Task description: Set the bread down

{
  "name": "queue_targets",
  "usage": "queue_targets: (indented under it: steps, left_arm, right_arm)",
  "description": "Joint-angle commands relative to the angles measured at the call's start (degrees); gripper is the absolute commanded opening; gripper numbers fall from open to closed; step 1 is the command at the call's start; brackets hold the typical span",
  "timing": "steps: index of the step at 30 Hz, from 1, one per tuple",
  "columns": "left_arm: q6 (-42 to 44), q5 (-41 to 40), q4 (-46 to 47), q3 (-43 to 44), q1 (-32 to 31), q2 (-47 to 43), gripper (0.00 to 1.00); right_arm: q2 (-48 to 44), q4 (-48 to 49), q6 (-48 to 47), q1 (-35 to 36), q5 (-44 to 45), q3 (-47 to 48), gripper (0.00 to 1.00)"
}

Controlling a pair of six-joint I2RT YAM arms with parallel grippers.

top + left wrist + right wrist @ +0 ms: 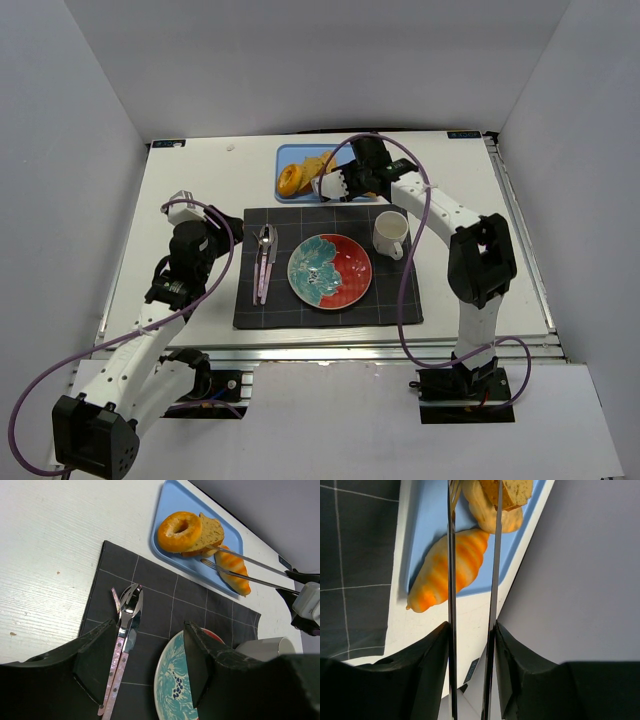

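A blue tray (pixel 172 500) holds a glazed donut (pixel 179 531), a squarish bread slice (pixel 212 532) leaning on it, a tan roll-like piece (pixel 507 517) under the slice, and an orange ridged croissant (pixel 232 570). My right gripper (pixel 350 182) is shut on metal tongs (pixel 250 570). Their two arms reach over the croissant, with tips at the slice's lower edge. In the right wrist view the arms (pixel 451 605) run up from the gripper (pixel 471 627), the left one just left of the roll-like piece and the right one across it and the slice. My left gripper (pixel 149 630) is open and empty above the placemat.
A dark checked placemat (pixel 390 295) carries a teal and red plate (pixel 296 270), a white mug (pixel 391 233) to its right and pink-handled cutlery (pixel 264 262) to its left. White walls enclose the table on three sides.
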Motion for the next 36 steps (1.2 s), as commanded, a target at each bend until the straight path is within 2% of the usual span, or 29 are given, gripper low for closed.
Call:
queue_targets:
  steps: [1,22,36]
  left_arm:
    - [-0.2,-0.7,0.7,-0.6,0.1,-0.7,0.66]
    - [-0.2,-0.4,1.4,-0.2,0.1,0.0,0.66]
    - [-0.2,-1.0,0.8,-0.3,0.1,-0.4,0.66]
  right_arm:
    - [-1.9,2.9,-1.8,0.4,0.0,-1.0,0.44]
    - [-8.6,5.1,-3.0,0.4,-4.1,-7.0,0.44]
    - [-0.6,7.1,-5.3,0.4,-1.6,-2.6,0.45]
